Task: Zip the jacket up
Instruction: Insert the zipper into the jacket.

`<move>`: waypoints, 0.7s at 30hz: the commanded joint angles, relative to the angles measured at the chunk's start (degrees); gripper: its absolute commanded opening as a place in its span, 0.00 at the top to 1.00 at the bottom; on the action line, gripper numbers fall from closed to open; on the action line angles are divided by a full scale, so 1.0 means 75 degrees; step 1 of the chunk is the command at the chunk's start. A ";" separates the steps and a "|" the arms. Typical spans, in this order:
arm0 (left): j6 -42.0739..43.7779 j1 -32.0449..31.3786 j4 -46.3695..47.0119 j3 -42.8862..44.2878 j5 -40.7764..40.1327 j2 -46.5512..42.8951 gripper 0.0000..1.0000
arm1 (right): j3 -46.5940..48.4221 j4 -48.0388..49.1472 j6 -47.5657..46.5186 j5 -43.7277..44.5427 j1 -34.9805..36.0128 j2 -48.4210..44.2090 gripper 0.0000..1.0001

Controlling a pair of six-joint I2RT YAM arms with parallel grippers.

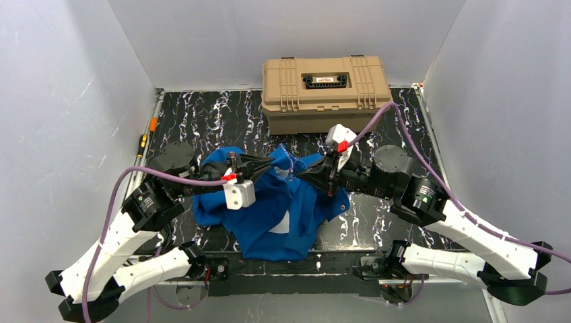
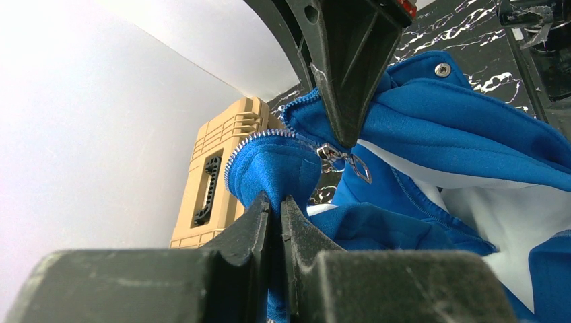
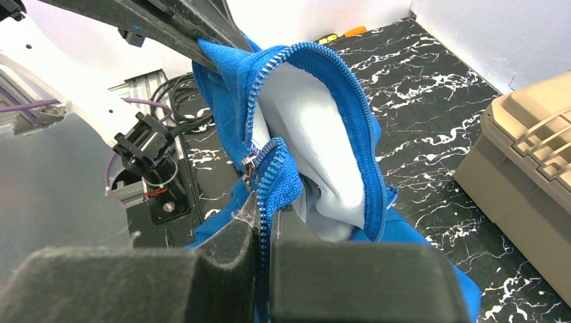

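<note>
- Mid-table, just in front of the tan hard case (image 1: 323,84), the jacket (image 1: 269,219) lies bunched on the marbled black table (image 1: 202,114), with its front edge lifted between the two arms.
- Left claw (image 2: 276,205): pinched together on a fold of blue fabric right at the toothed edge of one front.
- Right claw (image 3: 264,225): clamped on the zipper strip just below the slider (image 3: 249,161), with no gap beyond the fabric.
- Step, my read: the zip is started only. The halves are joined for a short run under the slider. Above it the teeth (image 3: 360,101) splay wide around the pale lining (image 3: 316,134).
- Pull tab (image 2: 361,169) hangs free just below the right claw's tip, not gripped.
- Next move needs one claw anchoring the joined end and the other on the tab or slider. With the track pulled straight and taut, draw the slider along the teeth. Slack or a curve in the track would likely jam it.
- Materials: soft, limp fleecy knit that folds easily. Fine light teeth, small silvery slider, round metal snap (image 2: 442,69). The case is rigid ribbed plastic.
</note>
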 commanded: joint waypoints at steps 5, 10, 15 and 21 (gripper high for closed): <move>0.0117 0.0007 0.0196 -0.0024 0.0039 -0.0167 1.00 | 0.0395 0.0651 0.0059 0.0055 -0.0025 -0.0242 0.99; 0.0114 0.0011 0.0196 -0.0009 0.0052 -0.0128 1.00 | 0.0392 0.0651 0.0059 0.0043 -0.0027 -0.0200 0.99; 0.0115 0.0011 0.0196 0.0000 0.0088 -0.0121 1.00 | 0.0417 0.0663 0.0018 0.0093 -0.0025 -0.0201 0.99; 0.0169 0.0006 0.0093 -0.0003 0.0100 -0.0109 1.00 | 0.0407 0.0695 0.0000 0.0176 -0.0025 -0.0225 0.99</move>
